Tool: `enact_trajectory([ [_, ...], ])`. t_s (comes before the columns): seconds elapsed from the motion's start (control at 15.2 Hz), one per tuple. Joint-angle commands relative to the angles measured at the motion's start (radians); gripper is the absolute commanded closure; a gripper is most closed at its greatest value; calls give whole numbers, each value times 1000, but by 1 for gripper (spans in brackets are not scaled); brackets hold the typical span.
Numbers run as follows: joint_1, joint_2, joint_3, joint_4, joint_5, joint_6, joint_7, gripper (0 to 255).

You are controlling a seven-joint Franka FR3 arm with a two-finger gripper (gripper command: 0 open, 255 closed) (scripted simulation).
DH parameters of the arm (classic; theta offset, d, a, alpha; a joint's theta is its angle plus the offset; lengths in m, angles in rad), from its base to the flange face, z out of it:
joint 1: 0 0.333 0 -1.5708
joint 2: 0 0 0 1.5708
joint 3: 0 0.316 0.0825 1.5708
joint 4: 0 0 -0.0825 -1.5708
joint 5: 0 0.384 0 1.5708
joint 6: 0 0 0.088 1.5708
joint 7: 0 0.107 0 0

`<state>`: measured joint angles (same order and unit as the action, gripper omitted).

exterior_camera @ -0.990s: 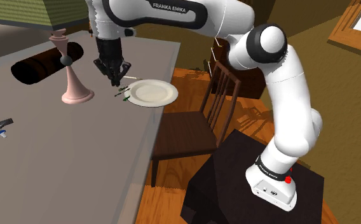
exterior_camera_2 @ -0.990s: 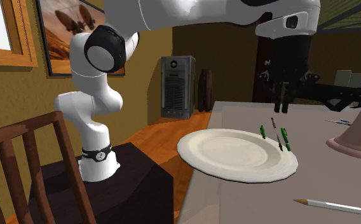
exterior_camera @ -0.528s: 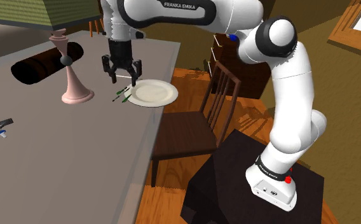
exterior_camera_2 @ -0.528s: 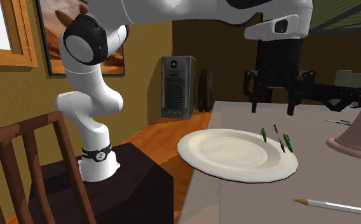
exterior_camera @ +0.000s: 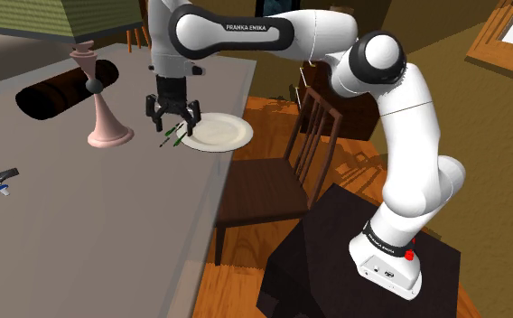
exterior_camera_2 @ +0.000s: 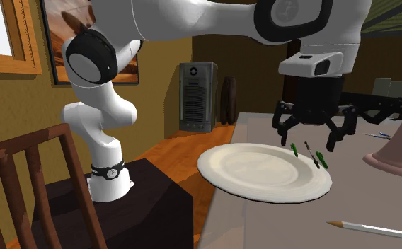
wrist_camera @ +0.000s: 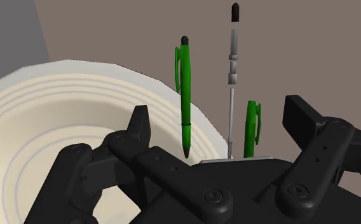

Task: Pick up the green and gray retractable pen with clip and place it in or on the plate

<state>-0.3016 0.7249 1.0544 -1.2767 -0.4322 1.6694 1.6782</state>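
The pen lies in pieces on the grey table beside the cream plate (exterior_camera: 235,137) (exterior_camera_2: 249,173) (wrist_camera: 52,127). There is a long green barrel with a clip (wrist_camera: 185,95) (exterior_camera_2: 292,148), a thin grey refill with a spring (wrist_camera: 233,70) (exterior_camera_2: 308,151), and a short green piece (wrist_camera: 253,127) (exterior_camera_2: 320,157). The long barrel's tip overlaps the plate's rim. In the shoulder view the pen (exterior_camera: 172,137) shows as small green marks left of the plate. My black gripper (exterior_camera: 173,124) (exterior_camera_2: 306,138) (wrist_camera: 218,121) hangs open just above these pieces, fingers spread to either side, holding nothing.
A pink lamp base (exterior_camera: 106,113) (exterior_camera_2: 401,141) stands on the table close beside the pens. A dark cylinder (exterior_camera: 65,86) lies behind it. A pencil (exterior_camera_2: 376,230) rests near the table's edge. A wooden chair (exterior_camera: 282,172) stands at the table's side by the plate.
The gripper went from shut to wide open, turned about its axis, and came down closer to the pen pieces. The pen pieces and plate stayed put.
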Motion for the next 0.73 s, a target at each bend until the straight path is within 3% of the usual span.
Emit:
enact_trajectory([
  [0.0, -7, 3, -1, -28, -3, 26, 4, 0],
  [0.53, -9, 3, -1, -36, -4, 34, 5, 0],
  [0.59, -9, 3, -1, -36, -4, 33, 5, 255],
  [0.66, -9, 3, -1, -36, -4, 33, 5, 255],
])
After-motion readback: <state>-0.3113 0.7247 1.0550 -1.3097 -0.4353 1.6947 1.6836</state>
